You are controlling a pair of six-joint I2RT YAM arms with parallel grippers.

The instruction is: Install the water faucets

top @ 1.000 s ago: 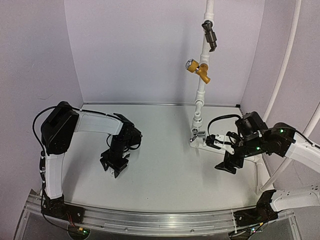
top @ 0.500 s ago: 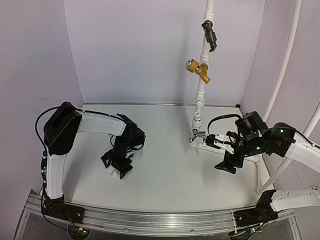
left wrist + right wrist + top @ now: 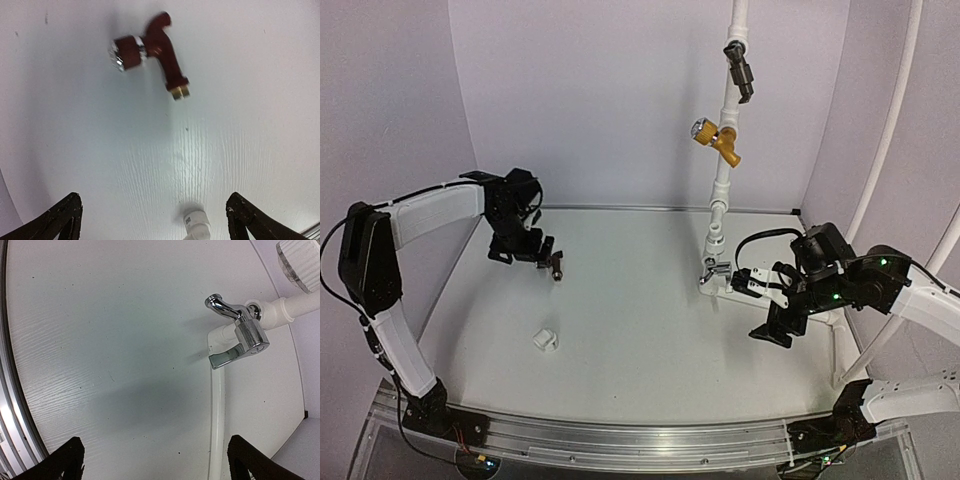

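Observation:
A dark reddish-brown water faucet lies on the table at the back left; its knob and brass-coloured threaded end show in the left wrist view. My left gripper hovers just left of it, open and empty. The white elbow fitting lies alone nearer the front and shows low between the left fingers. At the right my right gripper is open and empty, close to a chrome tap on the white pipe.
A white upright pipe stands at the back right with a yellow-brass valve and a dark valve on it. The chrome tap sits at its foot. More white pipes run along the right wall.
My left arm swung from the table's middle to the back left and its jaws opened wide, leaving the white elbow on the table. The faucet has come into view. The right arm stayed still.

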